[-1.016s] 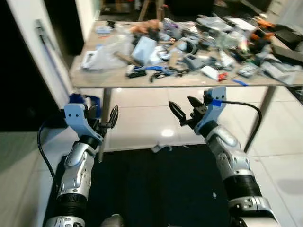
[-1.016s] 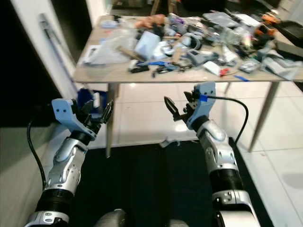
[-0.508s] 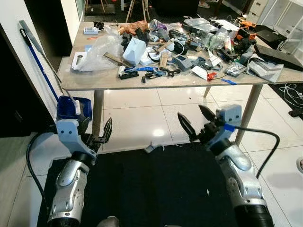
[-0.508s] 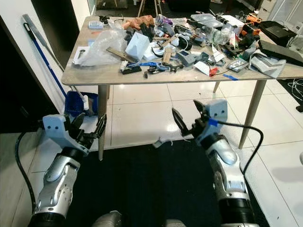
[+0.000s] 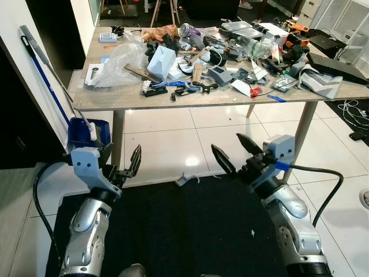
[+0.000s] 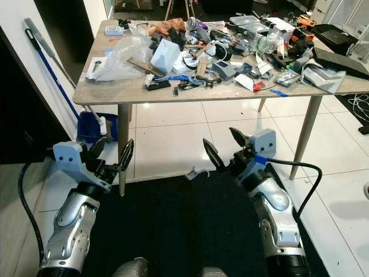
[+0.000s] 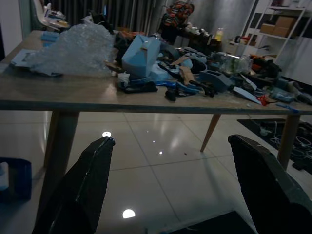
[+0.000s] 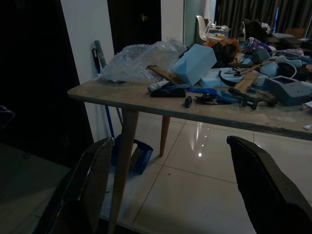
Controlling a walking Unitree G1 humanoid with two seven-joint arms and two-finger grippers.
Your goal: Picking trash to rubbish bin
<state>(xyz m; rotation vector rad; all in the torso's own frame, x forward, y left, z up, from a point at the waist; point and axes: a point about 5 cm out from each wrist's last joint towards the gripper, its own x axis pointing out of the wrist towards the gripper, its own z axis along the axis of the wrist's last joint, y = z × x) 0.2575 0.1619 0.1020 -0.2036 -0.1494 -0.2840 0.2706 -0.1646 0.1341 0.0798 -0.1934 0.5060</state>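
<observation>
At the far left of the head views a blue-handled mop (image 5: 43, 66) leans against the white wall, its blue bucket (image 5: 86, 133) on the tiles beside the table leg (image 5: 117, 138). The left gripper (image 5: 124, 167) hangs at lower left over the edge of a black mat (image 5: 190, 231), its two black fingers spread apart with nothing between them; in the left wrist view the same fingers (image 7: 83, 185) stand wide, framing the floor under the table.

The trash on the floor is a small pale scrap (image 5: 185, 180), crumpled and whitish, lying at centre frame on the glossy tiles right at the far edge of the mat, between the two grippers and beyond them. It looks slightly longer than wide, its long axis running roughly left to right along the mat edge, though it is too small to make out which end leads.

Above it, across the upper half, a wooden table (image 5: 144, 101) is heaped with clutter: a bubble-wrap bag (image 5: 115, 60) toward its left end, a pale blue box (image 5: 162, 60) near the middle.

The right gripper (image 5: 235, 154) is held at lower right of centre, fingers wide apart and gripping nothing, a black cable (image 5: 328, 179) looping from its wrist.
</observation>
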